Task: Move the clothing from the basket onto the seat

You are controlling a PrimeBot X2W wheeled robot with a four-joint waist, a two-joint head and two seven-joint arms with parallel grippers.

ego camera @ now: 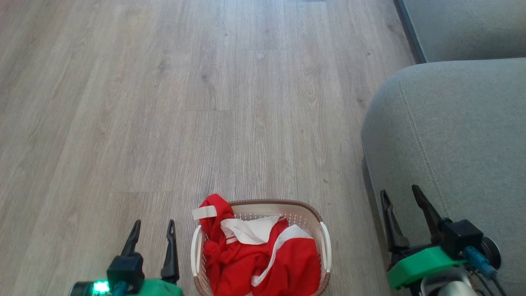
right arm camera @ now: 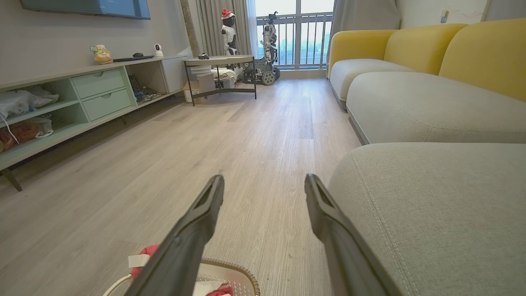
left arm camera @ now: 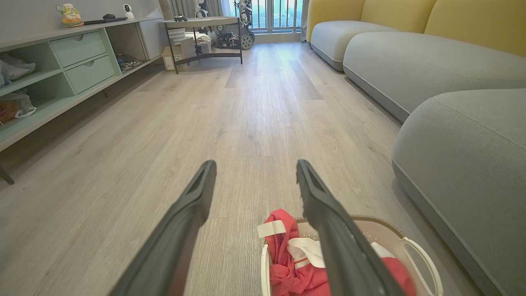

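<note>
Red clothing (ego camera: 263, 257) with white bands fills the white basket (ego camera: 326, 236), which stands on the wooden floor at the bottom middle of the head view. One red fold hangs over the basket's far left rim. My left gripper (ego camera: 153, 224) is open just left of the basket, fingers empty. My right gripper (ego camera: 400, 192) is open to the basket's right, over the front edge of the grey-green seat (ego camera: 456, 123). The left wrist view has the clothing (left arm camera: 287, 263) and basket (left arm camera: 419, 263) below its fingers. In the right wrist view, the seat (right arm camera: 435, 213) lies at the right and the basket's rim (right arm camera: 242, 275) at the bottom.
A long run of sofa cushions (right arm camera: 411, 102) with yellow backs lines the right side. A low green shelf unit (right arm camera: 82, 107) runs along the left wall. At the far end stand a small metal-legged table (right arm camera: 218, 70) and several robot figures.
</note>
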